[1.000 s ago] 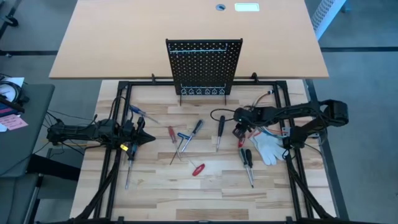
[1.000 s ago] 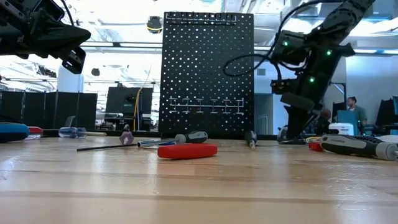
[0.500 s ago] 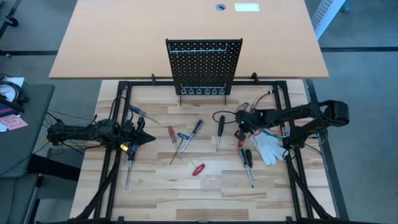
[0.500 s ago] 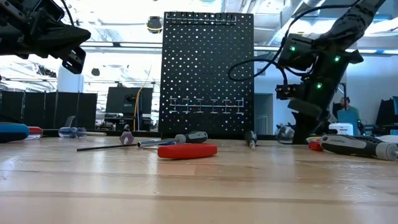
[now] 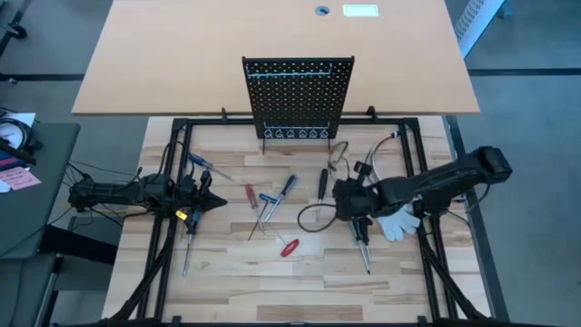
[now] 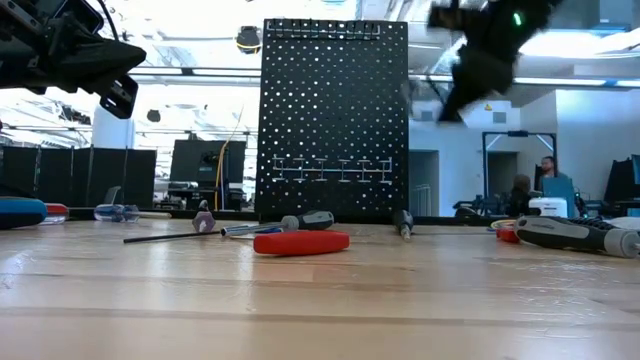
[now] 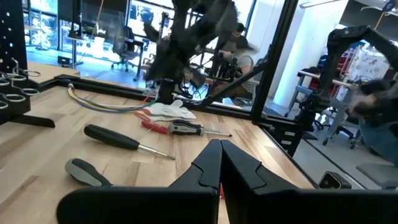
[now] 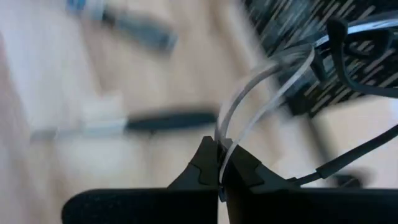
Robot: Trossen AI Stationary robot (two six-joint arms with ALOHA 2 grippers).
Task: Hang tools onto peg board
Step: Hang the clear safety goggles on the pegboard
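Tools [image 5: 289, 186]: screwdrivers and a red-handled piece, all lying loose on the table near the peg board [image 5: 298, 98]; its hooks look bare. Right gripper [image 5: 347, 198]: has swung left from beside the white glove [image 5: 396, 220] and snapped shut, pinching only a thin grey cable [image 8: 261, 93], no tool. Left gripper [image 5: 211, 202]: shut, empty, parked at the left. Judgement: no hanging begun; the cable looks like a mis-grasp.

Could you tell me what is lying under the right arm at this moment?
Under the right arm, the white glove pokes out beside it, and a black-handled screwdriver lies just past its shut tool. Whatever else sits beneath the arm is covered from above.
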